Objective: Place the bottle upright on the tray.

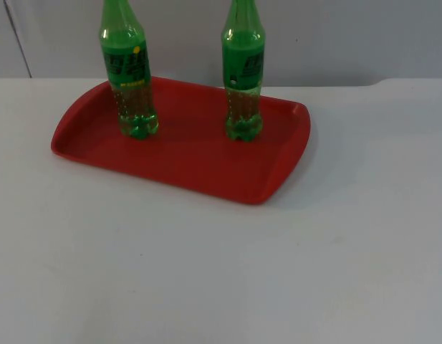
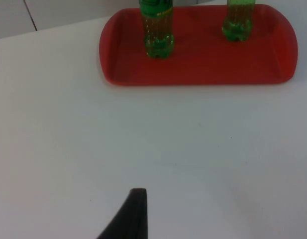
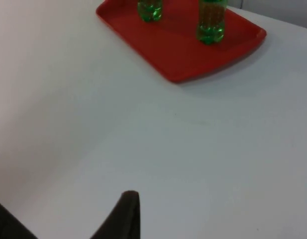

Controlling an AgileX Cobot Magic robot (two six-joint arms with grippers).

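Observation:
Two green plastic bottles stand upright on a red tray [image 1: 185, 165] at the back of the table. The left bottle [image 1: 131, 79] is near the tray's left end and the right bottle [image 1: 243, 79] is right of its middle. From the left wrist, the tray [image 2: 203, 64] lies well ahead with the left bottle [image 2: 157, 30] and the right bottle [image 2: 238, 20] on it. My left gripper [image 2: 136, 214] hangs over bare table, far from the tray. My right gripper [image 3: 126, 214] also hangs over bare table, with the tray [image 3: 178, 50] and both bottles [image 3: 211, 22] far ahead.
The white table top [image 1: 221, 272] stretches wide in front of the tray. A grey partition wall [image 1: 349, 36] rises right behind the tray.

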